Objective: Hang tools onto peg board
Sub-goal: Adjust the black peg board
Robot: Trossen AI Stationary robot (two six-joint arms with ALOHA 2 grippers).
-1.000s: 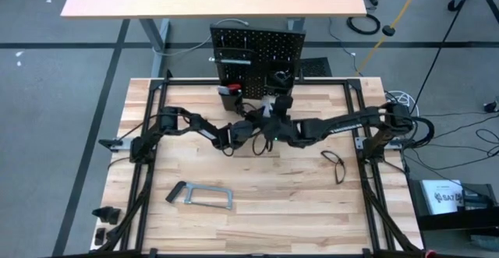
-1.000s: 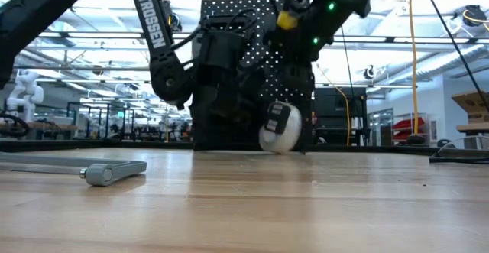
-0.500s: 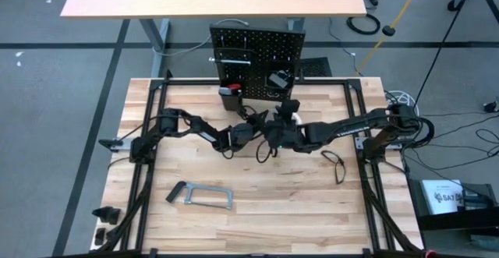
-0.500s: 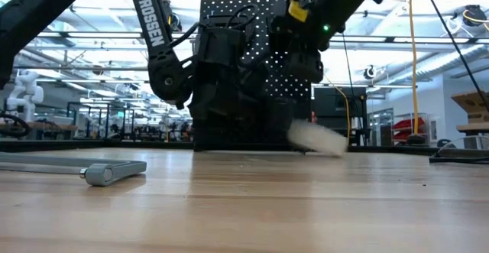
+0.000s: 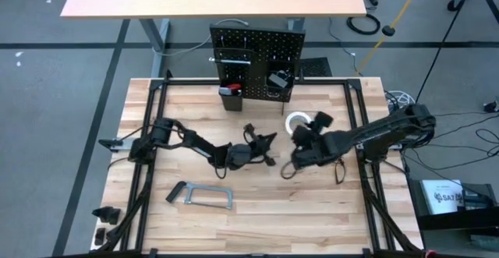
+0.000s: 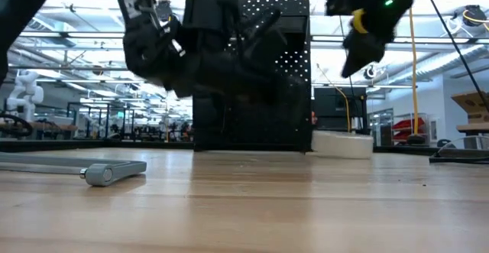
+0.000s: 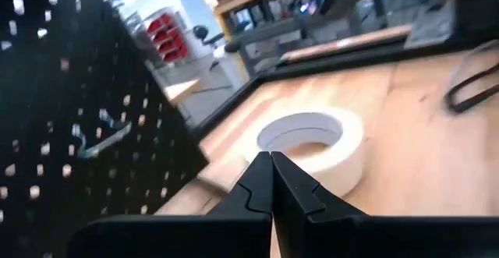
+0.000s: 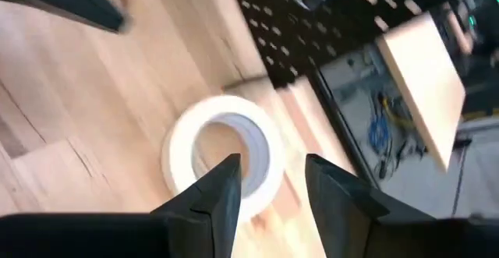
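The white tape roll (image 5: 296,121) lies flat on the table, to the right in front of the black peg board (image 5: 253,51); it also shows in the low view (image 6: 342,144). My left gripper (image 5: 267,141) is shut and points level at the roll (image 7: 308,145) from the left, short of it. My right gripper (image 8: 271,164) hangs open above the roll's near side (image 8: 222,160), tipped downward, with nothing between its fingers. In the low view it (image 6: 357,50) stands well above the roll.
A grey hacksaw lies near the front left. Black pliers (image 5: 337,168) lie at the right. On the board, a red-handled tool (image 5: 228,91) sits in a bin and a silver piece (image 5: 277,79) hangs. Bare wood lies between hacksaw and pliers.
The tape roll stood on edge at the board's foot; it has gone toward the table's right and toppled flat. Both grippers have drawn back from the board toward the near edge, the right one also toward the right edge, rolling as it went.
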